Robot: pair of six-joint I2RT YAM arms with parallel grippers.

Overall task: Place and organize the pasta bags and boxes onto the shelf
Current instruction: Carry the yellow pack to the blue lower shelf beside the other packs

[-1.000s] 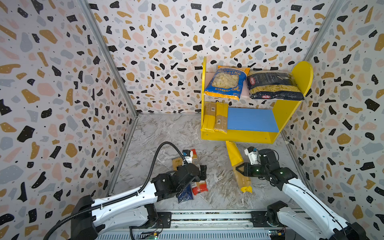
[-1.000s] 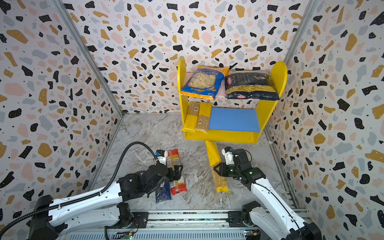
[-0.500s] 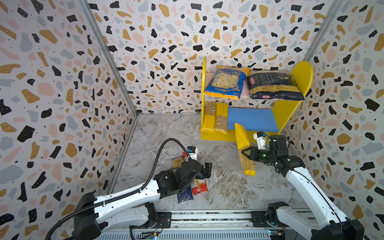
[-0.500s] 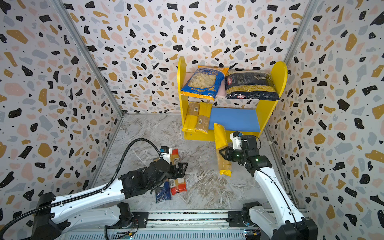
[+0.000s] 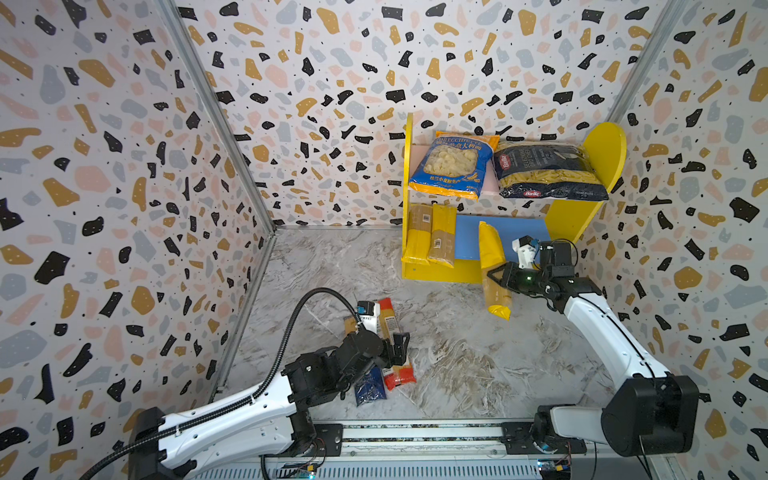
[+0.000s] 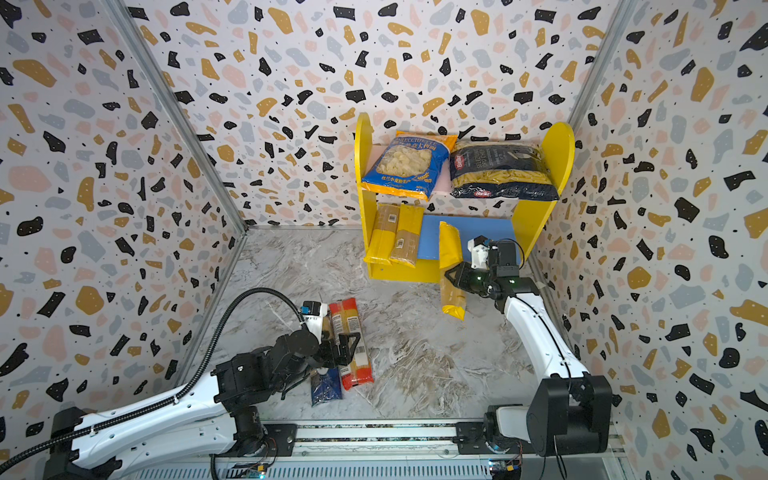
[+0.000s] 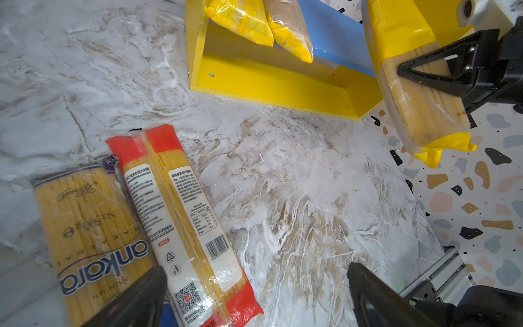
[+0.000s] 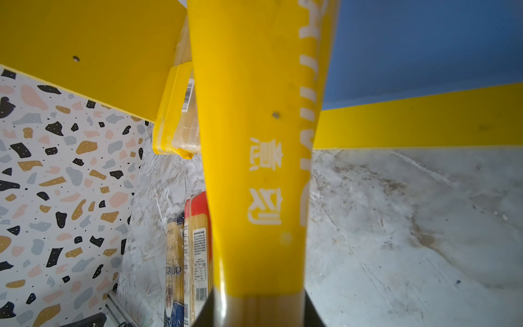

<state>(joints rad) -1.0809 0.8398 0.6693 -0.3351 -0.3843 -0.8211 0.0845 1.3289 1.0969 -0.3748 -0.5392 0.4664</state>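
My right gripper (image 5: pixel 498 276) is shut on a long yellow spaghetti pack (image 5: pixel 492 266), gripped near its middle (image 8: pixel 260 141). The pack's far end lies over the blue lower board of the shelf (image 5: pixel 440 274), and its near end hangs above the floor. Two yellow spaghetti packs (image 5: pixel 430 235) lie on that board's left part. The orecchiette bag (image 5: pixel 451 164) and the navy Barilla bag (image 5: pixel 548 170) sit on the upper board. My left gripper (image 7: pixel 256 271) is open above the slim red pack (image 7: pixel 181 215). The blue-ended pack (image 7: pixel 87 226) lies beside the red one.
Terrazzo-patterned walls close in the marble floor (image 5: pixel 457 365) on three sides, and the shelf stands against the back wall at the right. The arms' rail (image 5: pixel 415 436) runs along the front edge. The blue board (image 6: pixel 490 232) is bare to the right of the held pack.
My right gripper has lifted the yellow pack off the floor and carried it back to the shelf front. The left gripper shifted slightly over the red pack.
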